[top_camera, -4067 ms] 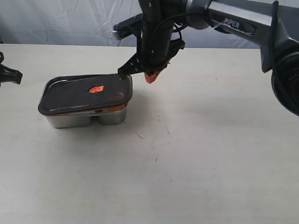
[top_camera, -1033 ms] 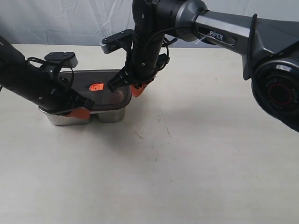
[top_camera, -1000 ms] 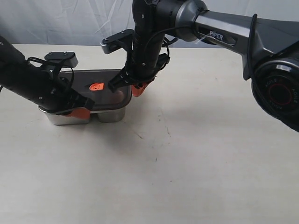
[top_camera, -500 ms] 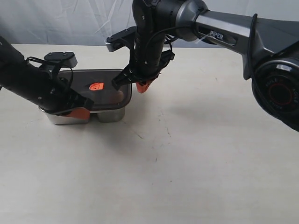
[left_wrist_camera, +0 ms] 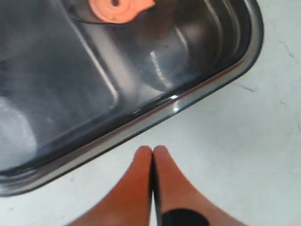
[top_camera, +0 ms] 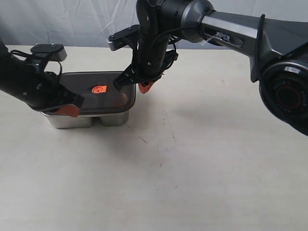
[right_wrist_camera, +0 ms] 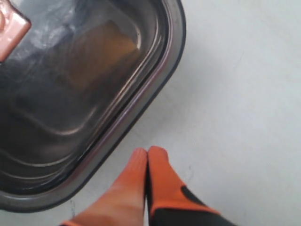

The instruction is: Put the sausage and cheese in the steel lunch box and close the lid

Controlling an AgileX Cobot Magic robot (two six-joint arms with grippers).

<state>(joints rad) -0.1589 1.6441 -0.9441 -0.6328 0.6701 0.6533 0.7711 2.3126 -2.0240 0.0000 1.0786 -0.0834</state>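
The steel lunch box (top_camera: 111, 119) stands at the left of the table with the dark lid (top_camera: 82, 98) lying flat on it, orange valve (top_camera: 99, 89) at its centre. Through the lid a dim yellow-brown cheese (right_wrist_camera: 101, 52) shows in one compartment. The sausage is hidden. My left gripper (top_camera: 67, 110) is shut and empty, just off the box's front-left edge; its tips (left_wrist_camera: 153, 151) hover over bare table beside the rim (left_wrist_camera: 141, 123). My right gripper (top_camera: 143, 87) is shut and empty, just past the lid's right end (right_wrist_camera: 148, 153).
The pale table top (top_camera: 192, 159) stretches to the right and front of the box, with a few small dark scuffs (top_camera: 143, 140). A white cloth backdrop (top_camera: 72, 19) hangs behind the table.
My left arm has moved in from the left and down, to the lid's front-left edge. My right gripper has come down slightly by the lid's right end. The lid has gone down flat.
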